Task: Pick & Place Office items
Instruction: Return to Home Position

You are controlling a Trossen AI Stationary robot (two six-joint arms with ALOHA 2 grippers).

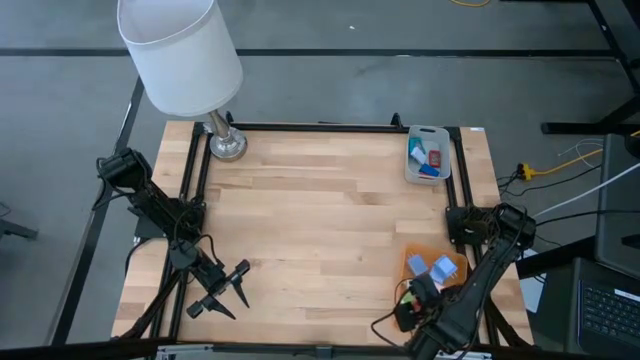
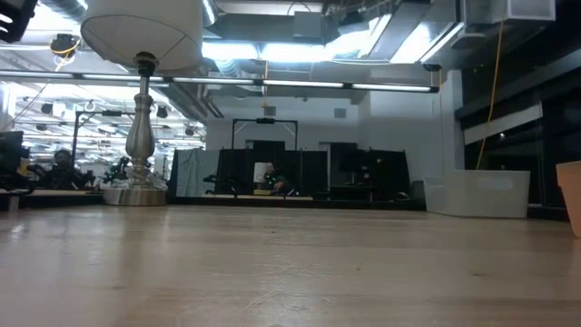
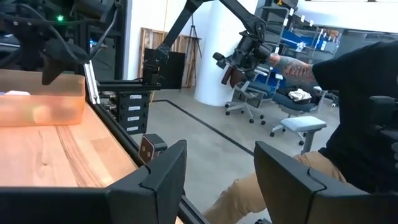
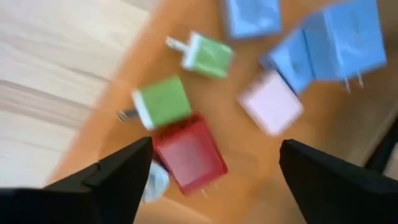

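Note:
Several small office items lie in an orange bin [image 1: 420, 262] at the table's near right corner. The right wrist view shows a red block [image 4: 189, 155], two green ones [image 4: 161, 99], a pink one [image 4: 270, 102] and blue ones [image 4: 329, 43]. My right gripper [image 4: 214, 180] hangs open over them, pointing down. Its fingers stand on either side of the red block and touch nothing. More items lie in a grey tray [image 1: 411, 168] at the far right. My left gripper [image 1: 225, 290] waits open and level at the near left.
A lamp stands at the far left corner, with a silver base [image 1: 227, 143] and a white shade [image 1: 180, 50]. Bare wooden tabletop [image 1: 320, 230] spreads between the arms. A seated person [image 3: 348, 124] shows beyond the table's edge in the left wrist view.

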